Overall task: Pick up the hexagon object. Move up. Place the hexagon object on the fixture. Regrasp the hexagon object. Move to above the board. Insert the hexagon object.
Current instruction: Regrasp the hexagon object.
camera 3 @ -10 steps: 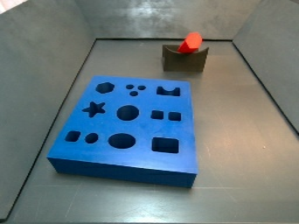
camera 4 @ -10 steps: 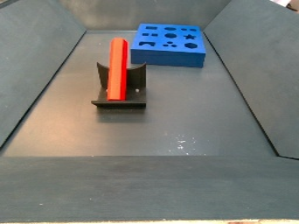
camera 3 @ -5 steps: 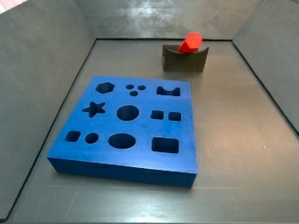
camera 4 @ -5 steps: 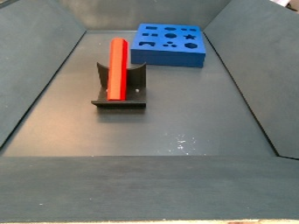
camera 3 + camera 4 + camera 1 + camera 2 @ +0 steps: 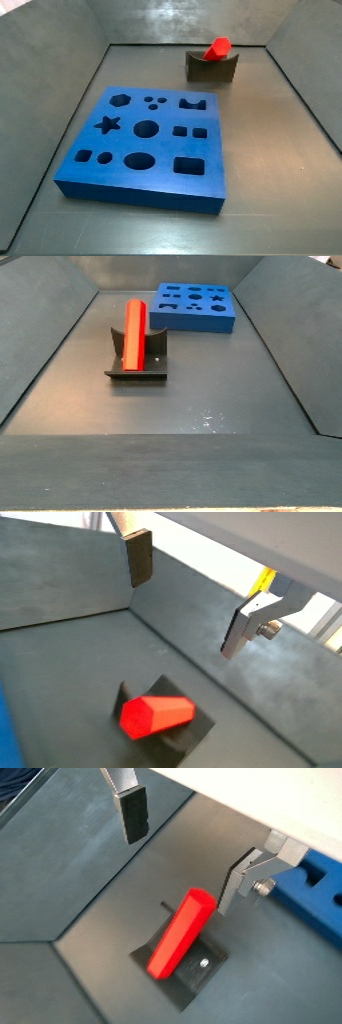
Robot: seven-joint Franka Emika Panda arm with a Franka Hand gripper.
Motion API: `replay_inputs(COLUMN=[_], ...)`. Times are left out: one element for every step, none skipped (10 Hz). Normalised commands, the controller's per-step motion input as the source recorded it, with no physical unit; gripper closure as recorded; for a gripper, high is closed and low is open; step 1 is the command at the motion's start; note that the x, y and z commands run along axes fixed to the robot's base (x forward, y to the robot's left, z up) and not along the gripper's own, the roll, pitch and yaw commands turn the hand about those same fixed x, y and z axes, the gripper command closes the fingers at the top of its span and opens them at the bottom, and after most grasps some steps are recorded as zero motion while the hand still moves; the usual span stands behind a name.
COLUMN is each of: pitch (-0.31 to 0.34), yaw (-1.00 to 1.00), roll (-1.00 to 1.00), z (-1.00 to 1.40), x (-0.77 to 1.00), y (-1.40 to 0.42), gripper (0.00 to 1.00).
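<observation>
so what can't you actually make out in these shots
- The gripper: absent from both side views; only its open fingers show in the wrist views, high above the hexagon object, arm cut off by the frame.
- The fixture notch: covered by the hexagon object in both wrist views.
- The board: only a corner shows in a wrist view; the hole depths stay dark in a side view.

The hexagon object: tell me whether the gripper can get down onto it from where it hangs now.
Probably yes. The gripper hangs open above the hexagon object, which leans on the fixture. Nothing lies between them, and the board sits well apart.
</observation>
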Motion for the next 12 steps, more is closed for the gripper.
replay_inputs(pitch=[0.192, 0.212, 0.236, 0.256, 0.280, 0.271, 0.212, 0.177, 0.116, 0.073, 0.020, 0.001], yaw=[0.09, 0.11, 0.14, 0.18, 0.24, 0.28, 0.31, 0.32, 0.31, 0.30, 0.27, 0.26], roll=[1.00, 1.00, 1.00, 1.00, 1.00, 0.91, 0.70, 0.59, 0.38, 0.27, 0.20, 0.18], z=[-0.01, -0.02, -0.02, -0.02, -0.02, -0.02, -0.02, -0.02, -0.02, -0.01, -0.01, -0.01], x=[0.16, 0.18, 0.21, 0.24, 0.28, 0.32, 0.38, 0.41, 0.47, 0.50, 0.52, 0.52], y=[-0.05, -0.05, -0.05, -0.06, -0.06, -0.06, -0.06, -0.07, -0.07, -0.06, -0.05, -0.06], gripper=[0.00, 0.00, 0.00, 0.00, 0.00, 0.00, 0.00, 0.00, 0.00, 0.00, 0.00, 0.00])
